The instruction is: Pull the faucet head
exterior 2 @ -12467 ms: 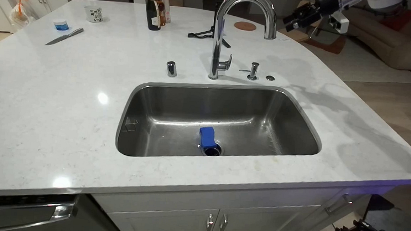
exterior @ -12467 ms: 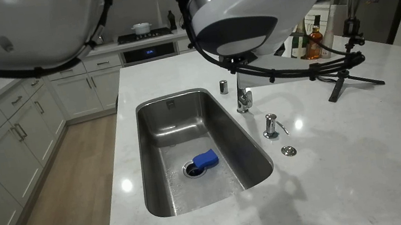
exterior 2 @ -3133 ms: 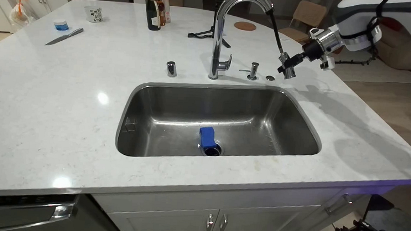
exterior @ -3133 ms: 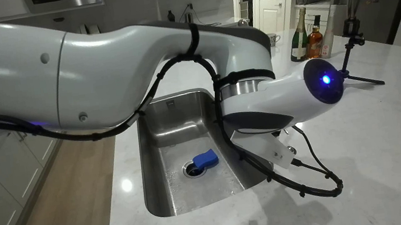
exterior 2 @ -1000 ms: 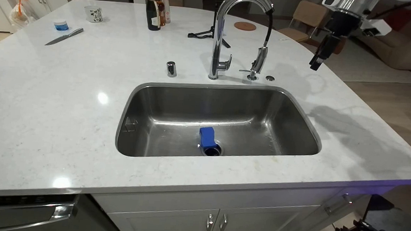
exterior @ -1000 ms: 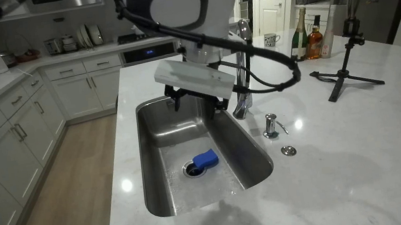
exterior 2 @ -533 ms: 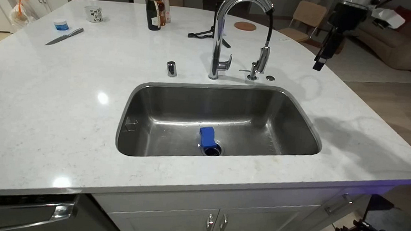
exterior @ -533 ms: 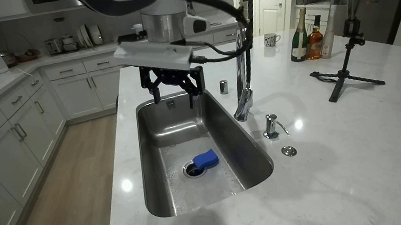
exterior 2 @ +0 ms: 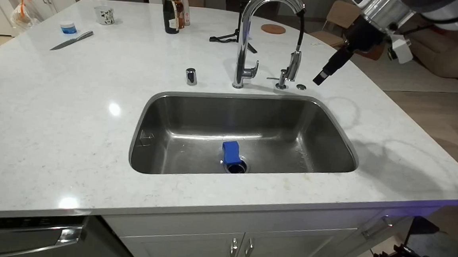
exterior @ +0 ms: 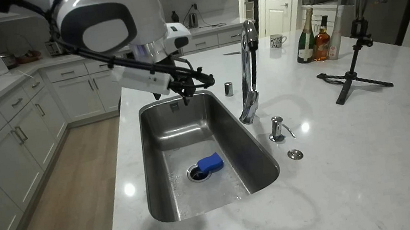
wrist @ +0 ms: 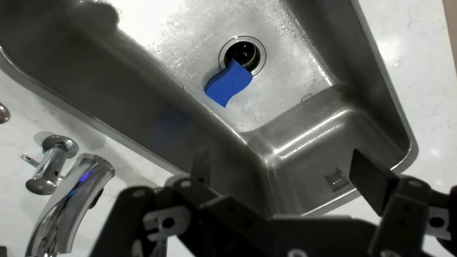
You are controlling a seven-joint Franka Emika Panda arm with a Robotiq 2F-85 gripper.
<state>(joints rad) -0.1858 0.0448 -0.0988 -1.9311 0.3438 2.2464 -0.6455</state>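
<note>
Both exterior views look dim and greyish, though light from above throws small white hot spots onto the pale tabletop (exterior 2: 73, 143), where the robot arm (exterior: 145, 7) casts a broad, soft-edged shadow. In an exterior view the sofa (exterior 2: 452, 58) sinks into brownish gloom and a violet tint runs along the tabletop's front edge (exterior 2: 427, 204) at the right. The wrist view is harsher: glare bleaches part of the floor of the steel sink (wrist: 282, 96), a blue-violet glint streaks the chrome faucet head (wrist: 68, 207), and the fingers (wrist: 371, 182) loom close, dark and blurred.
</note>
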